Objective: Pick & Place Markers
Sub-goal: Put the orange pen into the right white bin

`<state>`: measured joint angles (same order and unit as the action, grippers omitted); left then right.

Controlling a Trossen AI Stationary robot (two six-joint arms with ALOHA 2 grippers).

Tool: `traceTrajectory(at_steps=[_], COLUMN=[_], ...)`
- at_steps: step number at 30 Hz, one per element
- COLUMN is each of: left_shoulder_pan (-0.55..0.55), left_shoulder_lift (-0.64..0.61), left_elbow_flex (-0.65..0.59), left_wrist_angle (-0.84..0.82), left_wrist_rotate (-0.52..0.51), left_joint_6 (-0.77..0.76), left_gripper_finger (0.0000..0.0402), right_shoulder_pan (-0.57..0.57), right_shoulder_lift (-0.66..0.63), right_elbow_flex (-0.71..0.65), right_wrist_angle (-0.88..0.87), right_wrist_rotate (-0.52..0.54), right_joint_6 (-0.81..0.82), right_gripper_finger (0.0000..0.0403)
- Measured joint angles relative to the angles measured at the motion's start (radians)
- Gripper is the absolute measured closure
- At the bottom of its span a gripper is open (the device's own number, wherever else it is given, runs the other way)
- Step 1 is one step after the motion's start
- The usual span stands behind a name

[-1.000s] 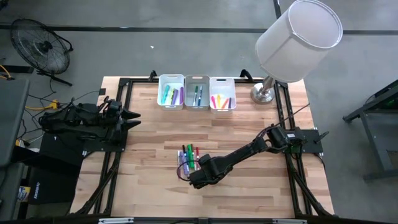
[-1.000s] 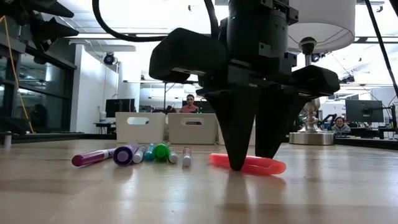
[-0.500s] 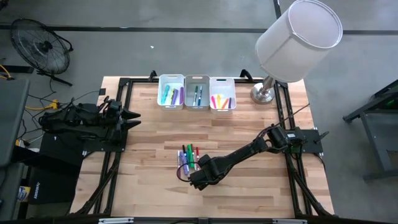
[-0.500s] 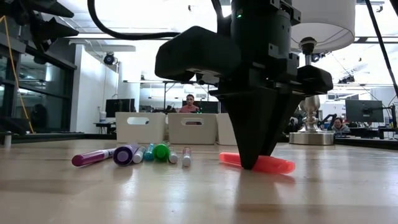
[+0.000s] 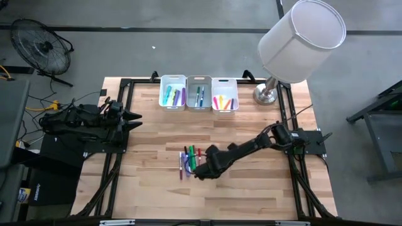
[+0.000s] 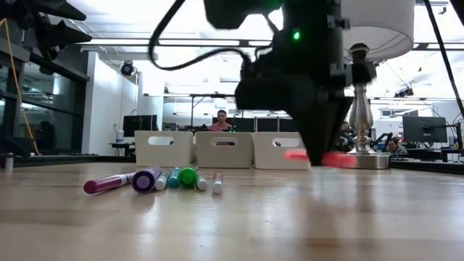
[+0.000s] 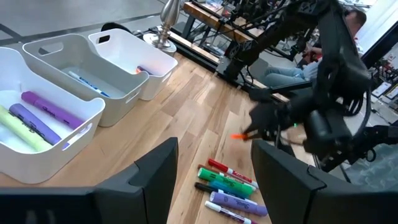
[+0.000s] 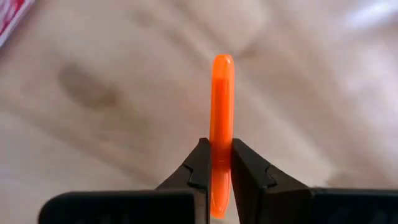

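Right claw (image 8: 214, 163): clamped on the orange marker (image 8: 221, 118), held clear above the table (image 6: 304, 217), beside the loose markers.
Loose markers (image 6: 156, 179): lying side by side on the table.
Bins (image 5: 199, 93): three at the far edge, markers inside.
Left claw (image 7: 211, 168): fingers apart, empty, at the table's left edge.
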<state>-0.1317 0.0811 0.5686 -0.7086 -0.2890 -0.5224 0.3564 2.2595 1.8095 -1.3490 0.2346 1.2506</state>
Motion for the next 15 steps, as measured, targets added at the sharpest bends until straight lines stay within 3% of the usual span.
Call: traceTrajectory(at_steps=[8, 15], left_shoulder_pan=[0.000, 0.000], left_shoulder_lift=[0.000, 0.000], left_elbow_flex=[0.000, 0.000], left_wrist_angle=[0.000, 0.000], left_wrist_rotate=[0.000, 0.000], left_joint_6=[0.000, 0.000], left_gripper_finger=[0.0200, 0.0200], right_shoulder_pan=[-0.055, -0.201], right_shoulder_lift=[-0.111, -0.217], right_elbow_flex=[0.003, 0.005], right_wrist_angle=[-0.192, -0.205], right_wrist_rotate=[0.137, 0.264], right_joint_6=[-0.049, -0.127], right_gripper_finger=[0.0376, 0.0376])
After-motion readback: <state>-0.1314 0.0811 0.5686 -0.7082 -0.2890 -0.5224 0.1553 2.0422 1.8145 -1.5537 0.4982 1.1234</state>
